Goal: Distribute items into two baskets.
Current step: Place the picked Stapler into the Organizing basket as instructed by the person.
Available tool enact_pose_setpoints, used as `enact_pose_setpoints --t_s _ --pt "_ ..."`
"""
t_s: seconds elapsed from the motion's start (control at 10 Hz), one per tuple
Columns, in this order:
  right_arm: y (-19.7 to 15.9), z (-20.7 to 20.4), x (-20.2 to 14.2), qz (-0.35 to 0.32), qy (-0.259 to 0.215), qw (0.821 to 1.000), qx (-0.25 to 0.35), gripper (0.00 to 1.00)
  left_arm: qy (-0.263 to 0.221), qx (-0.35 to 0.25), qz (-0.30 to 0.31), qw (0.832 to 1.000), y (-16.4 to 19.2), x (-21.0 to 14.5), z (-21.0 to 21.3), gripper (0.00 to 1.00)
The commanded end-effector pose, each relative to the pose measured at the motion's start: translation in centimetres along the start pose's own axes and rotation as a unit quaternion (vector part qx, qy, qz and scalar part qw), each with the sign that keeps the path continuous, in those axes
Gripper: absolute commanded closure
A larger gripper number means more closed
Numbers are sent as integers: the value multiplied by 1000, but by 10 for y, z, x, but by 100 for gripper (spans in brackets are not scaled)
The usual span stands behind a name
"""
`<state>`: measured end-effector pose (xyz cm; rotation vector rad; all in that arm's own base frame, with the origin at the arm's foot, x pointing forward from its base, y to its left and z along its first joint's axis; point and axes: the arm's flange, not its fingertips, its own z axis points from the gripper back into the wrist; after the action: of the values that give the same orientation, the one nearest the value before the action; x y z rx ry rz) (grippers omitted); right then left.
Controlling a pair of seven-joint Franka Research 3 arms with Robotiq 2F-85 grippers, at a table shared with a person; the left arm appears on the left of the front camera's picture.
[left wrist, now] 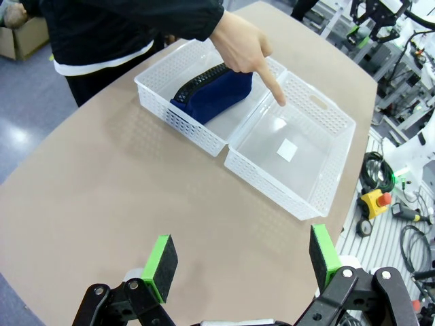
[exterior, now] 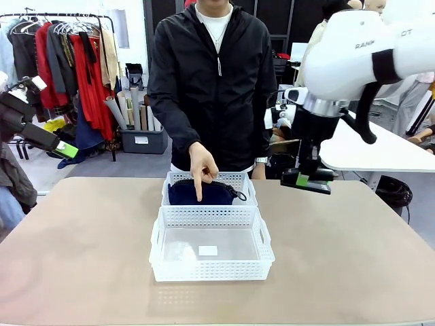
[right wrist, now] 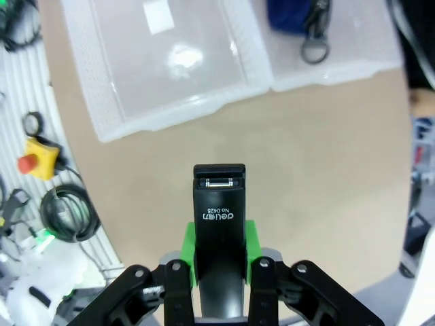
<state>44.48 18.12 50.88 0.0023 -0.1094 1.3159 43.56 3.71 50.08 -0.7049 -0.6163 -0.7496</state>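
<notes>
The stapler (right wrist: 219, 224) is gripped in the right claw (right wrist: 219, 272) for the empty basket (exterior: 211, 270) pointed at by a hand (exterior: 202, 165); left claw (left wrist: 238, 261) is open.

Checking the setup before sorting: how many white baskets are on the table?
2. The near basket sits mid-table and holds nothing but a small label; the far basket touches its far side and holds the navy pouch. None seems hidden.
</notes>
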Motion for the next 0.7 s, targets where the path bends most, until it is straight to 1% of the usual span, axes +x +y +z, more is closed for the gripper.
enact_pose_setpoints --t_s 0.0,0.2,0.6 --pt "5 0 16 44 -7 999 -5 100 6 2 -2 1000 -2 -2 1 0" --pt "20 -9 36 75 -2 997 0 100 6 2 -2 1000 -2 -2 1 0" --pt "47 -25 70 124 -14 992 8 100 6 2 -2 1000 -2 -2 1 0"
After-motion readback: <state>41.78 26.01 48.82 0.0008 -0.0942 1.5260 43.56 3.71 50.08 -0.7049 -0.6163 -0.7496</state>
